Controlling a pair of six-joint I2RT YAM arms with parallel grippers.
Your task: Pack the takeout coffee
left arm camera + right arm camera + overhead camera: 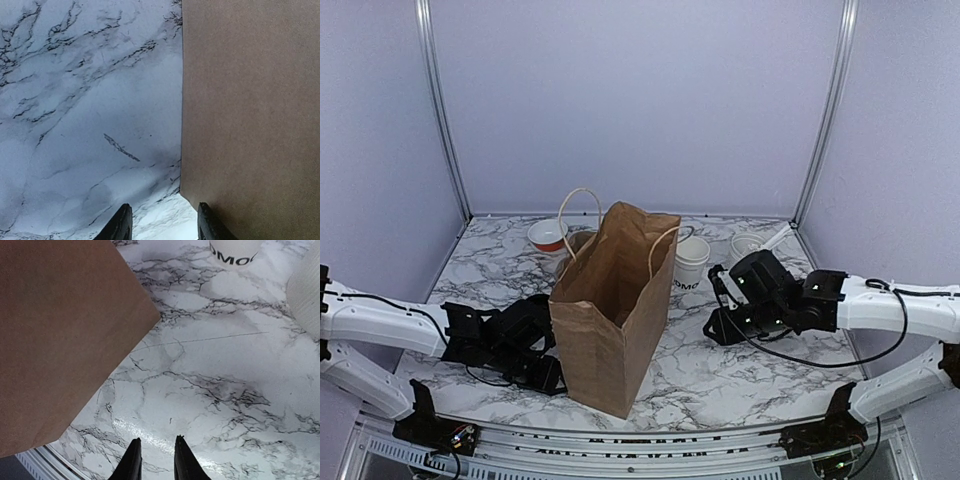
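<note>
With the paper cup (692, 260) on the counter (720, 370) just behind the open bag (615, 320), packing seems unstarted: the left gripper (164, 206) is parted and empty beside the bag, so the right gripper (157, 439), narrow and empty, should reach it.

The table (720, 370) is white with grey and black wiggly lines, like marble. The paper bag (605, 320) is plain brown. The cup (691, 262) is white with black letters. The bowl (548, 240) is white with a red band. The walls (640, 100) are pale purple.
</note>
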